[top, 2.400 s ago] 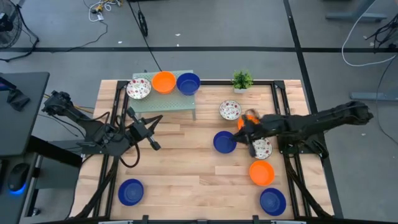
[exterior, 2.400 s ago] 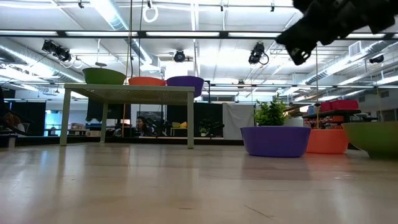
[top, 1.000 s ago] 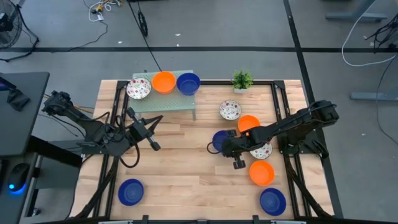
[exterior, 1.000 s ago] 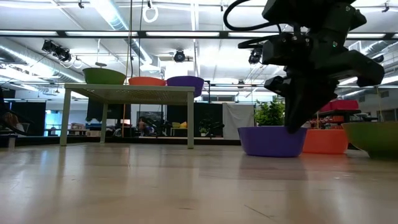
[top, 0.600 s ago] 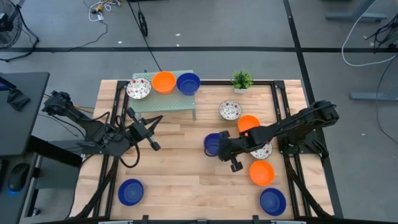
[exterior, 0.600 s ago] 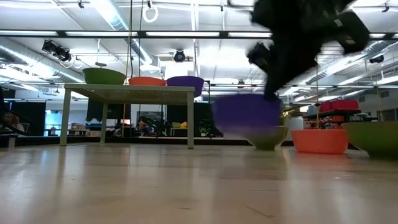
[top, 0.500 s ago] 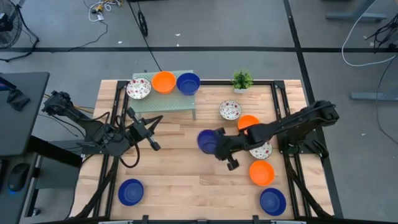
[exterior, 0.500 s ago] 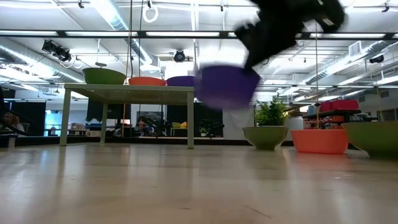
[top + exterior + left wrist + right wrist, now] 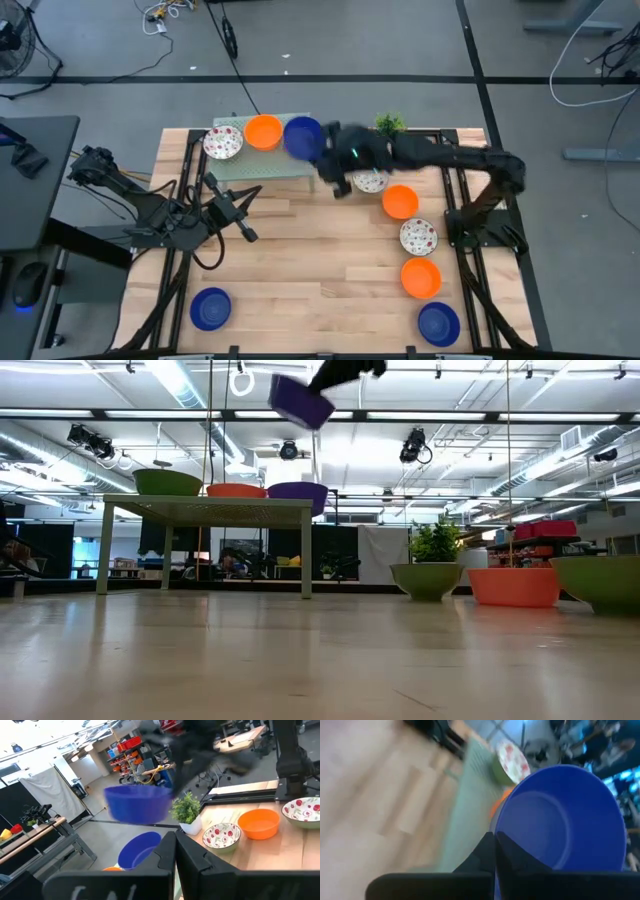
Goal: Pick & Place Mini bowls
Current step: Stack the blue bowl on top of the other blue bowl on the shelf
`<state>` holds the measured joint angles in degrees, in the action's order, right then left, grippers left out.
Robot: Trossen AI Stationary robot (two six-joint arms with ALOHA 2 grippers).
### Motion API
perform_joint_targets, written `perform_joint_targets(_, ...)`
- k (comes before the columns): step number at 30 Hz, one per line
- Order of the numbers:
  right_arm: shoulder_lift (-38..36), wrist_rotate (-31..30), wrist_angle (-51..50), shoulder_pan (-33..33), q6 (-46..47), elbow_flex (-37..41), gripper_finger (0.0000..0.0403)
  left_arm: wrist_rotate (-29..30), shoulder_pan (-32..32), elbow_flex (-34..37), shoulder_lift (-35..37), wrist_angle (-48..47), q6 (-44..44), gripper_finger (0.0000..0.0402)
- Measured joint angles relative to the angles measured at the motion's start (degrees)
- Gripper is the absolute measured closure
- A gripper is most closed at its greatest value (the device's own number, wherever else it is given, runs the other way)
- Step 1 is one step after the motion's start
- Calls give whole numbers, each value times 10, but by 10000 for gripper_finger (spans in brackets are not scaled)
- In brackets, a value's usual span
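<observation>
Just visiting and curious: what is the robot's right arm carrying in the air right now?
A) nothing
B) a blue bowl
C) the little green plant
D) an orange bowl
B: the right tool grips a blue bowl by its rim, high above the small raised stand.

I read no text, label, brand or number in any view. Bowls, table, arms carry no legible marking. Background room signage too small for me to read.

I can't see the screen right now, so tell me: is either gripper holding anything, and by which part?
The right gripper holds a blue mini bowl by its rim, raised above the small raised shelf. The left gripper holds nothing.
</observation>
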<state>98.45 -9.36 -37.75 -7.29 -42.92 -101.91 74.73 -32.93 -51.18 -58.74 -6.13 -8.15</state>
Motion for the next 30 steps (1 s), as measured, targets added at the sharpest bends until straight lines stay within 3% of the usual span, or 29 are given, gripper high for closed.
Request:
perform_joint_targets(5,86,44,-74,-70,-28,-98,403,0,0,0,0,-1,0,385)
perform_joint_targets(11,160,67,-145,-101,-37,-171,403,0,0,0,0,0,0,385)
perform_joint_targets(30,175,76,-160,-114,-26,-176,399,0,0,0,0,-1,-1,385)
